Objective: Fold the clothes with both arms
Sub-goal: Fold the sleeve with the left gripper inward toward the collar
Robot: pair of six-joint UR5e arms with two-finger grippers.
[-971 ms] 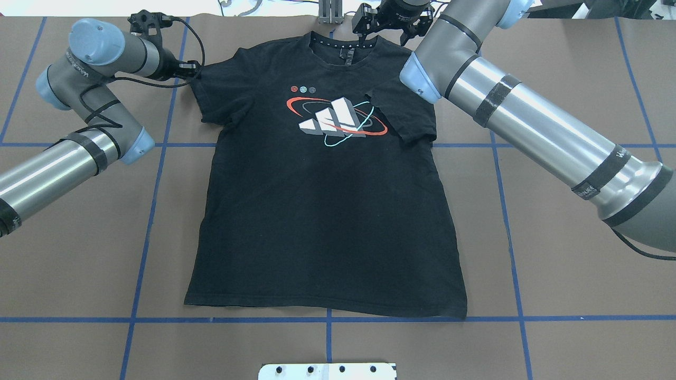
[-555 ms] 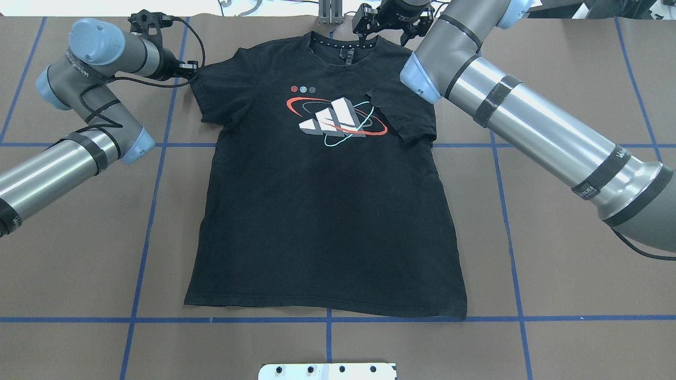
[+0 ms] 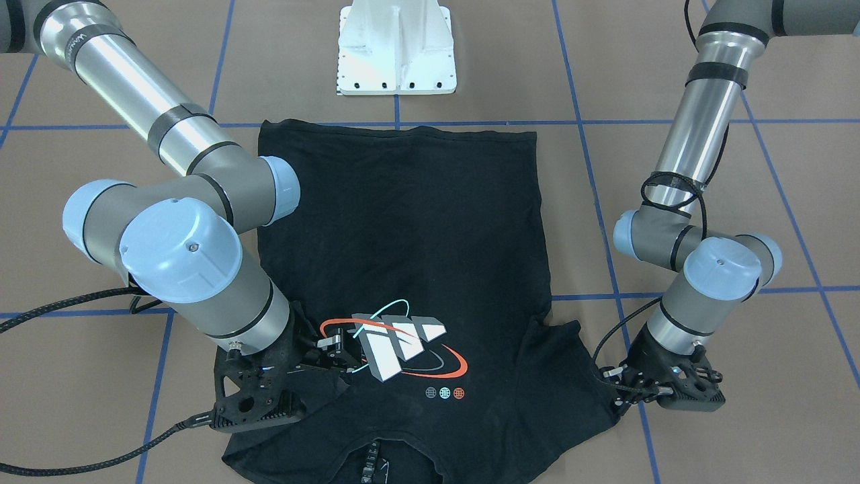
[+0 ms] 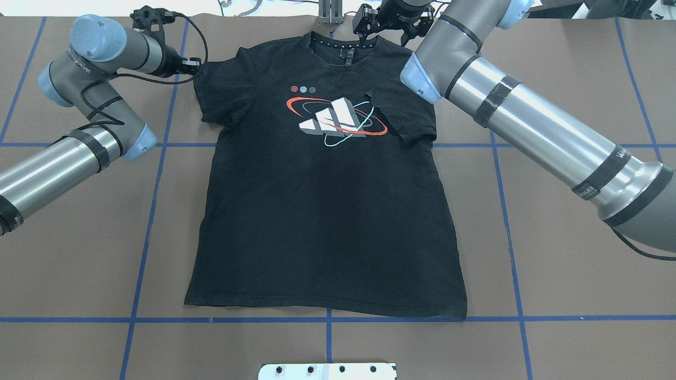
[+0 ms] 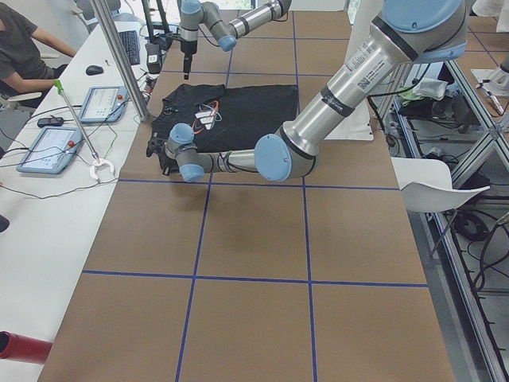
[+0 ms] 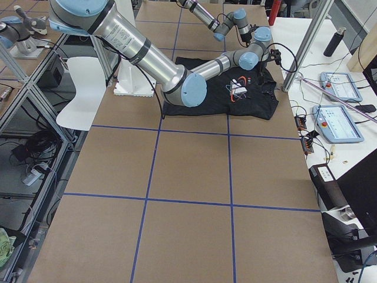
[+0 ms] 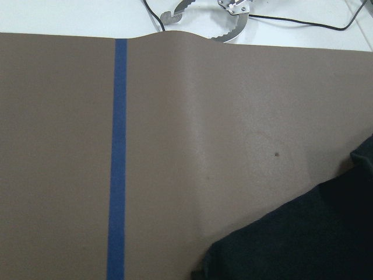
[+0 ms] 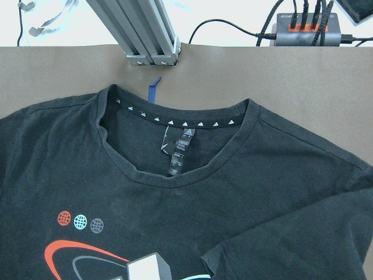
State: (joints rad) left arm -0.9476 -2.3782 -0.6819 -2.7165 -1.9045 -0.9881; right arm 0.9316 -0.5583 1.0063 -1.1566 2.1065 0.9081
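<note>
One black T-shirt point(image 4: 317, 211) lies spread out: right gripper point(image 4: 386, 29) hangs spread-fingered above its collar point(image 4: 340, 45); left gripper point(image 3: 617, 396) sits at a sleeve point(image 4: 216, 95), grip impossible to tell.

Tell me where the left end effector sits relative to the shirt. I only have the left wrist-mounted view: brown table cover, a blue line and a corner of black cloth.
Observer: The left end effector is right at the outer edge of the T-shirt's sleeve on that side.
Operator: Is the other sleeve spread out?
Observer: No, the right sleeve is folded inward onto the chest, and its edge reaches the logo.
Operator: And the right arm?
Observer: The right end effector hangs over the neck end of the shirt, near the collar.
</note>
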